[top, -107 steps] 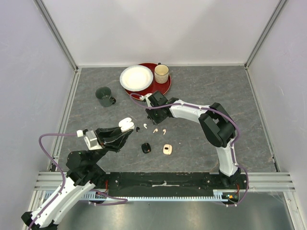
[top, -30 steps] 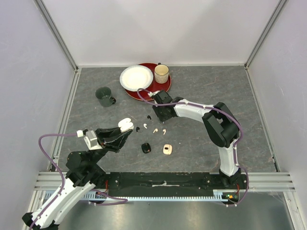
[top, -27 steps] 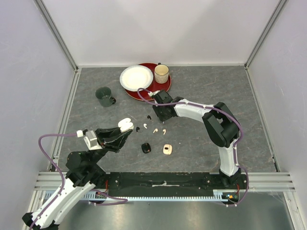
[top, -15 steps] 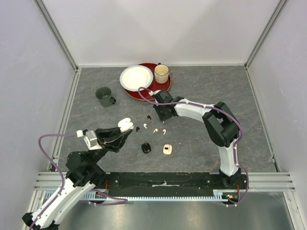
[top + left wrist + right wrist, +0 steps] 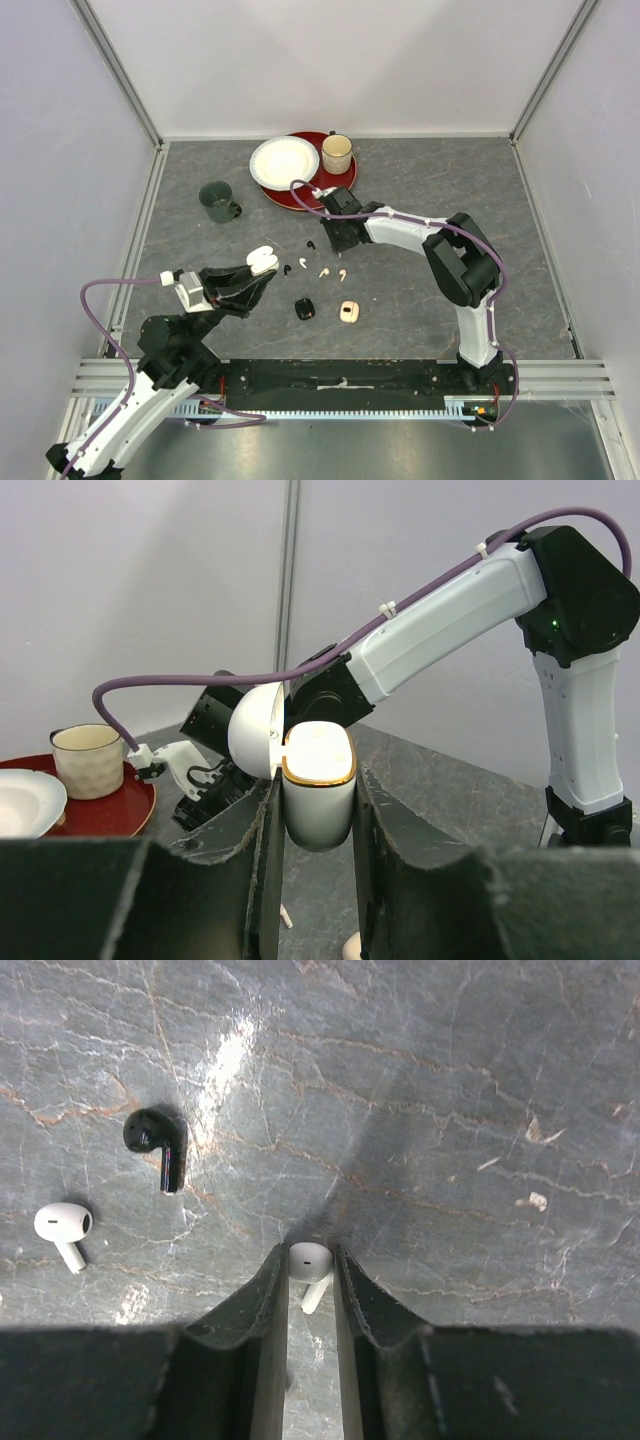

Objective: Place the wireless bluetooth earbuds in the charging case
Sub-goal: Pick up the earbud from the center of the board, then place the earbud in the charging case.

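Two arms split job: left gripper (image 5: 316, 825) clamped on open white case (image 5: 319, 770), raised off table (image 5: 450, 1110), opening exposed, likely held ready to receive bud. Meanwhile right gripper (image 5: 310, 1278) down at table, fingers pinched on white earbud (image 5: 309, 1257) lying there; second white earbud (image 5: 62, 1225) and black earbud (image 5: 158, 1140) near. Versus one second ago: right fingers drawn in onto bud; left arm unchanged.

From above, the right hand (image 5: 333, 246) covers the small white stemmed earbud (image 5: 309, 1261) it pinches; its wrist view shows the stem's end between dark fingers (image 5: 262, 1305). The base of the open glossy white charging case (image 5: 318, 780) shows between the fingertips in the left wrist view, and the white plate (image 5: 25, 802) is cropped at that view's edge.
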Robot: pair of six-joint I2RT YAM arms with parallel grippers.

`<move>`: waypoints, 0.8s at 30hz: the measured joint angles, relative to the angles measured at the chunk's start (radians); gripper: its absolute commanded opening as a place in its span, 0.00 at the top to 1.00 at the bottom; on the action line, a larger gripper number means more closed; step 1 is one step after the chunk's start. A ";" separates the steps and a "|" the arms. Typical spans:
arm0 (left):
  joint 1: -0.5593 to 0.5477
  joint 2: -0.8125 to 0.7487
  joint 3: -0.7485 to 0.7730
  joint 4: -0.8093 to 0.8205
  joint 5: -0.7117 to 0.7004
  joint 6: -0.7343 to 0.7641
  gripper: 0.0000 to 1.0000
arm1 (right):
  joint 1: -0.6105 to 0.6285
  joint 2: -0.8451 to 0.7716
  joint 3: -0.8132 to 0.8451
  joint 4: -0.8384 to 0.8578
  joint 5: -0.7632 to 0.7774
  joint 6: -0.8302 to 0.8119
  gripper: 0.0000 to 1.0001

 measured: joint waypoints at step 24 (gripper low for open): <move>0.000 0.091 0.000 0.045 -0.003 -0.020 0.98 | 0.123 -0.740 -0.379 0.339 0.193 0.142 1.00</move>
